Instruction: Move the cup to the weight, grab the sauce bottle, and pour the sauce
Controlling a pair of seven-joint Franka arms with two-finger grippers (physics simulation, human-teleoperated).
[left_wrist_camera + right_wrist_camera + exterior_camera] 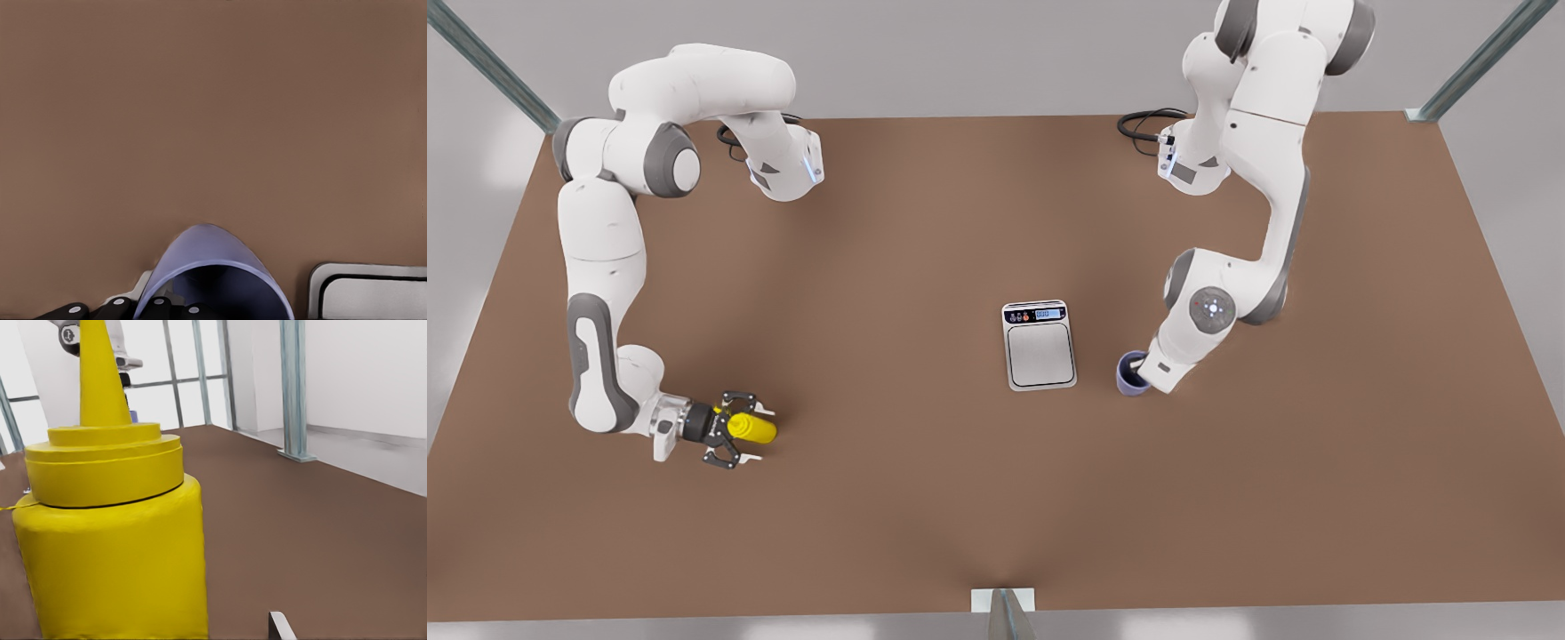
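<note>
The lavender-blue cup [1130,373] stands on the table just off the front view's right side of the weight [1039,356], apart from it. My left gripper [1145,380] comes down onto the cup, and its wrist covers part of the rim. In the left wrist view the cup [213,273] sits very close, with a corner of the weight [370,290] beside it. At the front view's lower left, my right gripper [740,429] is open, one finger on each side of the yellow sauce bottle [752,429]. The sauce bottle [113,547] looms large in the right wrist view.
The brown table [889,267] stretches wide around the weight. Both arm bases stand at the far edge with black cables [1149,123]. Metal frame posts [1476,62] rise at the far corners, and a bracket [1003,604] sits at the near edge.
</note>
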